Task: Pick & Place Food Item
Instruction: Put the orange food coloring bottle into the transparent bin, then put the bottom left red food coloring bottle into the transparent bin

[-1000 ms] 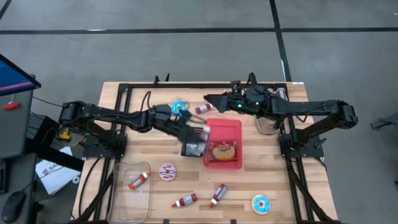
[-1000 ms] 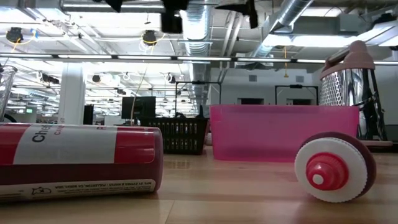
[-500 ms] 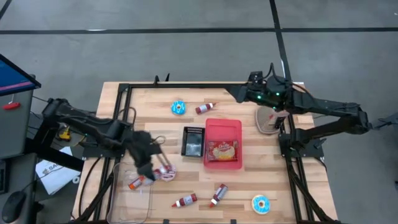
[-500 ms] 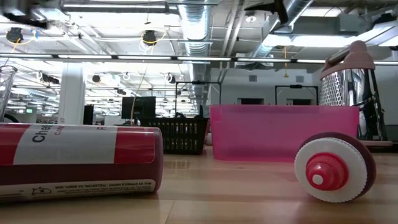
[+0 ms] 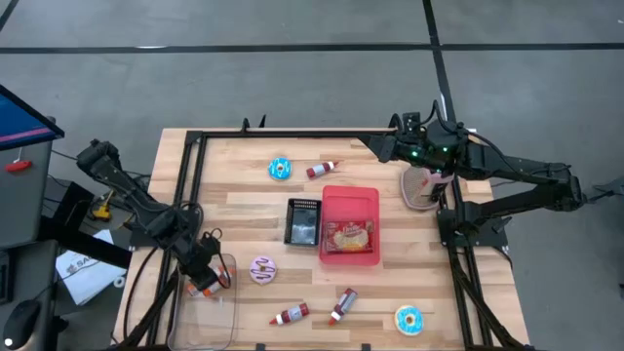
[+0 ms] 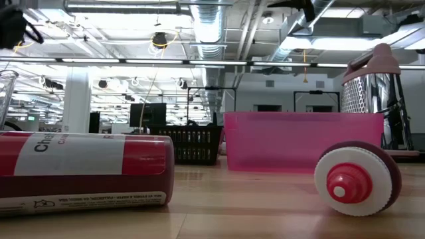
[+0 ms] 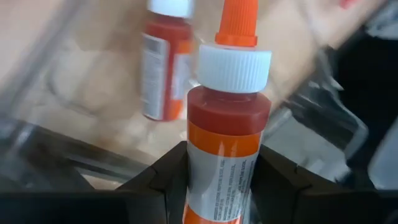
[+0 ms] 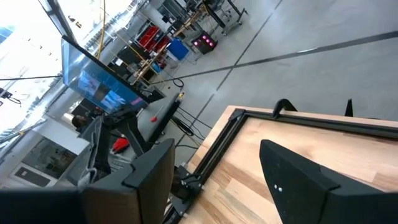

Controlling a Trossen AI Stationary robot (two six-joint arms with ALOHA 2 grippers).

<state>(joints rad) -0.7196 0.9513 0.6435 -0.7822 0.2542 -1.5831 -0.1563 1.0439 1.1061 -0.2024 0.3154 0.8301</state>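
1. Blue-iced doughnut (image 5: 280,169) lies at my table's far side.
2. Metal grater (image 6: 376,99) stands upright, pink-topped.
3. Black mesh basket (image 5: 303,221) touches pink bin (image 5: 350,225).

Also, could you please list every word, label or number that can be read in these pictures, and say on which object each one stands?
"Che": the start of a word, cut off, on the white band of the red bottle lying in the low view.
Small print along that bottle's lower edge: too small to read.
Label of the sauce bottle in the left gripper: blurred, unreadable.
Packet in the red bin: print too small to read.
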